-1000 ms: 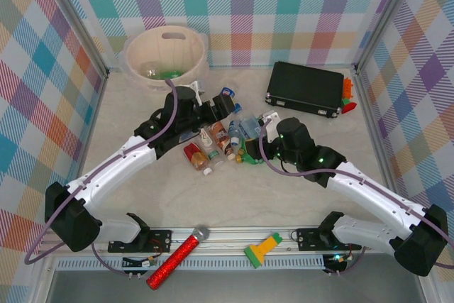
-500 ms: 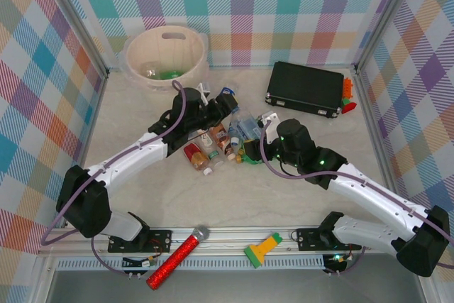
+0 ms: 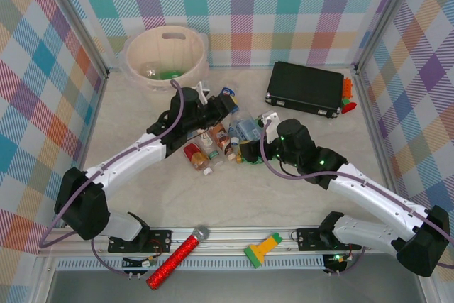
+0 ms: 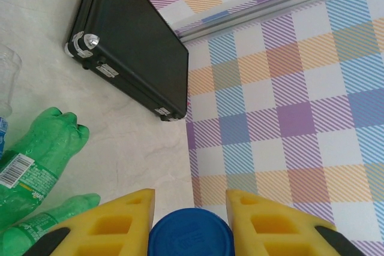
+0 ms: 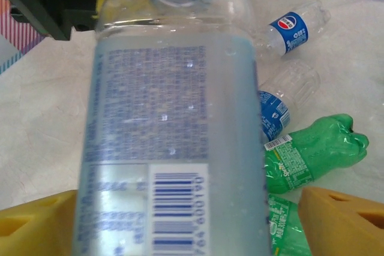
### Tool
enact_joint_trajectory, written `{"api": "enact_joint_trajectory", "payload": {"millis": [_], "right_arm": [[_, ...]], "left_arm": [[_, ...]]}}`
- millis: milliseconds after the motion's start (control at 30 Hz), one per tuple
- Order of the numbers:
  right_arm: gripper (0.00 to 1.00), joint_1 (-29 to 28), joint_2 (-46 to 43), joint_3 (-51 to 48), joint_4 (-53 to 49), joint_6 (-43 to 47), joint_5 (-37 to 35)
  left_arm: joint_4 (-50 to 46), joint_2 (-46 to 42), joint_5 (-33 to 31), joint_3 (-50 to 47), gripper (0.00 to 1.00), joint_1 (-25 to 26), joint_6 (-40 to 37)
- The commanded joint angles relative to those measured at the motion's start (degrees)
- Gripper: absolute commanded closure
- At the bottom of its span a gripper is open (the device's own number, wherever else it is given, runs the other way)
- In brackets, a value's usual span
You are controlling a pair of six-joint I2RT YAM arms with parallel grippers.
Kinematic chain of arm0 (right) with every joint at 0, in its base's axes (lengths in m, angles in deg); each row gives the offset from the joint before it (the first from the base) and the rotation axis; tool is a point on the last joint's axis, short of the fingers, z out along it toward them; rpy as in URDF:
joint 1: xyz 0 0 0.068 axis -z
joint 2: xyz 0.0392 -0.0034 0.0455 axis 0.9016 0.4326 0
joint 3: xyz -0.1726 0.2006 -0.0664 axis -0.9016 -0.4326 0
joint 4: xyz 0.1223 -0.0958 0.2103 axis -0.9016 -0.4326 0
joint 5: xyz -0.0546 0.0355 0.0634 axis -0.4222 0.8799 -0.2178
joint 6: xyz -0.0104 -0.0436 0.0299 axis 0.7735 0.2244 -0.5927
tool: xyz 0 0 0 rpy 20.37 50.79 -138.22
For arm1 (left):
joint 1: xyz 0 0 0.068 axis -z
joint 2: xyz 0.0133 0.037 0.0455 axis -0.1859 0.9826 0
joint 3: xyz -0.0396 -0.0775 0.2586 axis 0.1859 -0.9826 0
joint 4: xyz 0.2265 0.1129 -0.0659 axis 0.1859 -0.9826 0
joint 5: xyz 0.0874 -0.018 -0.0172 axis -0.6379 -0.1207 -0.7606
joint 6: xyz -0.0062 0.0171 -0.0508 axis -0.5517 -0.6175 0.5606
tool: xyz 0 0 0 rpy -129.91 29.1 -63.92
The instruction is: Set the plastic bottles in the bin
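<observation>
Cream plastic sits at the far left of my overhead feed: the bin (image 3: 164,42) stands by the back wall (image 3: 248,5), with a green bottle (image 3: 169,74) and a clear one lying in its bottom. Just right of it and nearer me, the left gripper (image 4: 191,205) reaches toward the middle of the table (image 3: 142,196). On its wrist feed both yellow fingers (image 4: 114,223) press against the sides of a blue cap (image 4: 191,235), so I read that gripper as clamped on the cap.

Beside it on the overhead view, the loose plastic bottles (image 3: 209,145) lie heaped on the table, well apart from the bin. The red-and-brown-labelled ones are to the left and the clear blue-labelled ones further right.

As far as I can make out, the cap belongs to the clear bottle (image 5: 174,118) running down my right wrist feed. Its pale blue label and barcode face the lens, and its cap end is up against the left gripper's black and yellow body. The right gripper (image 5: 186,208) straddles that bottle with its jaws spread wide. One finger is close beside the bottle and the other finger (image 5: 342,220) stands clear of it, so I see no grip there.

Farthest right, the black case (image 3: 305,89) lies flat near the back wall.
</observation>
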Motion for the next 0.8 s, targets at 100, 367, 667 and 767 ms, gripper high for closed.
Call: {"api": "enact_joint_trajectory", "payload": {"millis": [100, 367, 667, 767], "right_arm": [[0.01, -0.52, -2.78, -0.81, 1.89, -0.86, -2.19], [0.01, -0.52, -7.47, -1.15, 0.46, -1.61, -1.39], [0.01, -0.52, -10.01, 0.73, -1.39, -2.38, 0.77], [0.01, -0.52, -10.36, 1.37, -1.53, -2.63, 1.5]], "left_arm": [[-10.35, -5.29, -4.12, 5.89, 0.79, -0.18, -9.58], [-25.83, -8.87, -14.21, 17.0, 0.78, -0.18, -26.31], [-34.09, -8.66, -31.96, 29.09, 0.79, -0.37, -45.18], [-32.64, -7.96, -37.02, 31.49, 0.8, -1.03, -50.24]]}}
